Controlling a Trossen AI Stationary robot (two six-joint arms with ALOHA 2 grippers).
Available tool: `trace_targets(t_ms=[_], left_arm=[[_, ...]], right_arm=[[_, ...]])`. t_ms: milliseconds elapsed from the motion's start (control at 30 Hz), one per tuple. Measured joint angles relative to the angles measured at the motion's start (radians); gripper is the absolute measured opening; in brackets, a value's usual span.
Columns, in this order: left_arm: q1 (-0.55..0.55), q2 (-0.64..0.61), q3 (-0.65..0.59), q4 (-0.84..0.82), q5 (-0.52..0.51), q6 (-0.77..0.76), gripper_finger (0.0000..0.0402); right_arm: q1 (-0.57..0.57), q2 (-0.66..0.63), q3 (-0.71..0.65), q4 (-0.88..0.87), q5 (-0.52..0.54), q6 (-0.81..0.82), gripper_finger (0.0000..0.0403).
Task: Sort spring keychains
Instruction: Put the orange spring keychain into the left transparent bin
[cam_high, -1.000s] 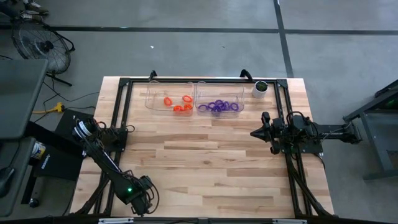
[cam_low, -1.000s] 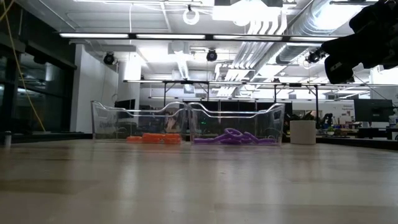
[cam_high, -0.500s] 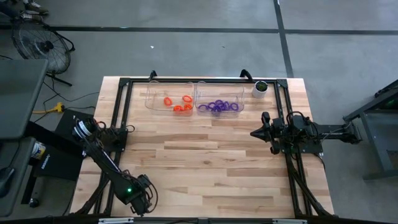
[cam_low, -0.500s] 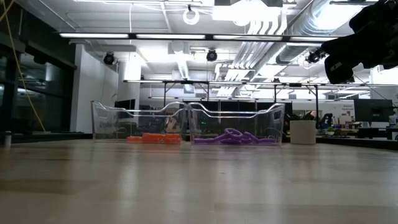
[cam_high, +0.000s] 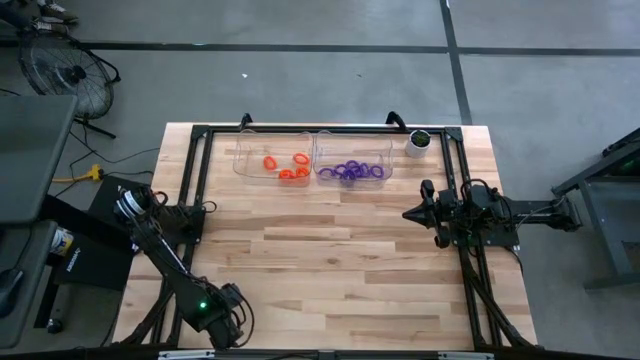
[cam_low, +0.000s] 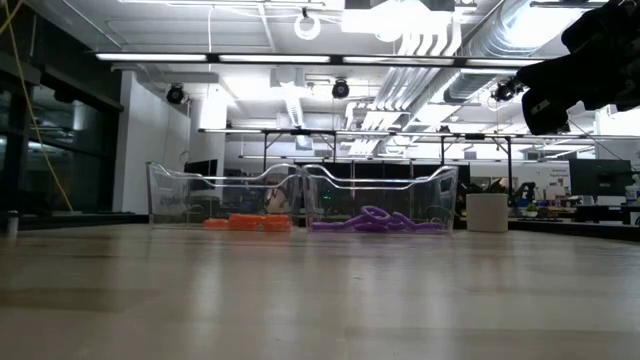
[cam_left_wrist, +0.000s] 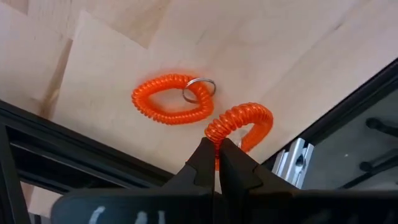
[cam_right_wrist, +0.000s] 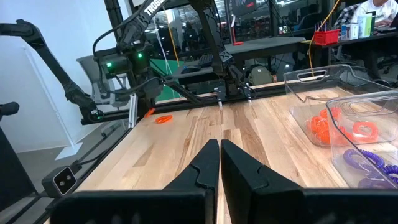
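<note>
My left gripper (cam_left_wrist: 214, 142) is at the table's near left corner (cam_high: 228, 318), shut on an orange spring keychain (cam_left_wrist: 241, 122). A second orange keychain (cam_left_wrist: 173, 100) with a metal ring lies flat on the wood just beyond it, and it also shows in the right wrist view (cam_right_wrist: 163, 119). Several orange keychains (cam_high: 287, 166) lie in the left clear bin (cam_high: 250, 158). Several purple ones (cam_high: 350, 172) lie in the right clear bin (cam_high: 385, 160). My right gripper (cam_high: 406, 213) (cam_right_wrist: 219, 144) hovers shut above the table's right side and holds nothing. My left gripper pinches the orange keychain's coil at one spot of the loop (cam_left_wrist: 216, 130), between the tips of its two fingers. The rest of the loop reaches out beyond the fingertips. Whether the loop rests on the wood cannot be told.
A small white cup with a dark top (cam_high: 418, 142) stands at the far right, beside the purple bin. Black frame rails (cam_high: 200, 180) run along the table's left, right and far edges. Bare wood (cam_high: 320, 250) stretches between the two arms.
</note>
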Motion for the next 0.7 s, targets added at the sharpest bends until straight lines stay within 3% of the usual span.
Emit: trace_targets(t_ms=[233,700], left_arm=[[0.04,-0.005,0.0,0.001,-0.033,-0.011,0.0],[0.282,-0.148,0.001,-0.007,-0.367,0.051,0.0]], right_arm=[[0.0,0.0,0.0,0.0,0.0,0.0,0.0012],[0.0,0.0,0.0,0.0,0.0,0.0,0.0012]])
